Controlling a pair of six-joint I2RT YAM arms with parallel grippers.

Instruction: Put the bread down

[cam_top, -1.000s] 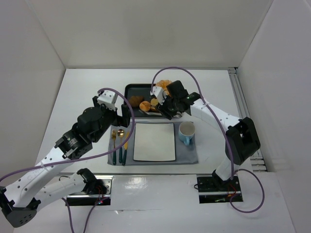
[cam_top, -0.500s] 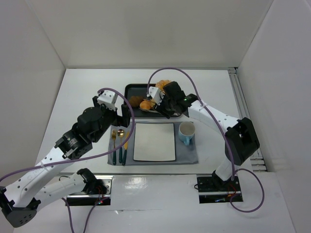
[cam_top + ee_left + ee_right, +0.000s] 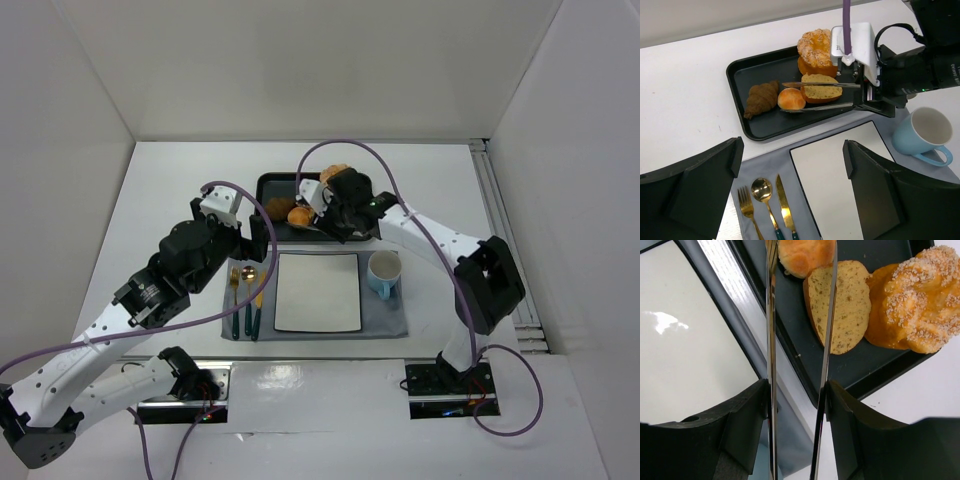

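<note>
Left gripper (image 3: 791, 149): 1, nearest the viewer, fingers spread wide with nothing between them, hovering high by the far left corner of the mat.
Mat (image 3: 765, 160): 1 grey cloth on the white table (image 3: 170, 190).
Cutlery: 3 gold pieces side by side at the mat's left end: 1 fork (image 3: 746, 200), 1 spoon (image 3: 761, 189), 1 knife (image 3: 784, 205).
Plate (image 3: 318, 292): 1 white rectangle in the middle of the mat.
Cup (image 3: 907, 146): 1 pale blue, upright, on the mat just right of the plate.
Tray (image 3: 755, 75): 1 black, beyond the mat, holding 4 baked items.
Bread (image 3: 791, 98): 1 small round golden bun on the tray floor, between 1 brown croissant (image 3: 761, 98) on its left and 1 flat seeded slice (image 3: 821, 89) on its right.
Pastry (image 3: 815, 45): 1 large, orange, sugared, at the tray's far edge.
Right gripper (image 3: 796, 390): 1, reaching in from the right, fingers partly closed around 1 pair of metal tongs (image 3: 771, 315), 1 finger outside each arm.
Tong arms: 2, parted, 1 on each side of the bun; whether they press it or only flank it is hard to tell.
</note>
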